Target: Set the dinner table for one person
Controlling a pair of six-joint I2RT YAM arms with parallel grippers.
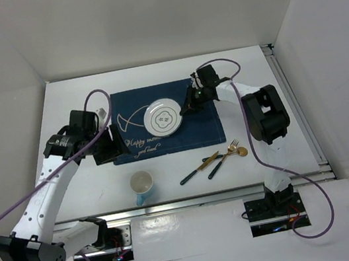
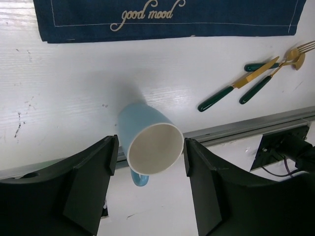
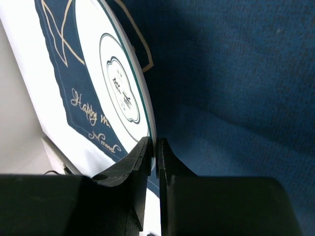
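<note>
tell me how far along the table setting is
Done: the mat is laid on the table, with the plate on it. In hand: the right gripper pinches the plate's rim; the left gripper hangs open behind the mug. Left: mug and cutlery lie off the mat, near the front edge.

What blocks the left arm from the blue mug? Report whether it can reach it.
Probably yes. The left end effector is open, the mug stands on the table with nothing between them; the cutlery lies well aside.

A high camera looks down over the whole dinner table (image 1: 104, 189). Wrist cameras look closely at the mug (image 2: 150, 142) and plate (image 3: 120, 91), the mug seen from above, the plate at a slant.
</note>
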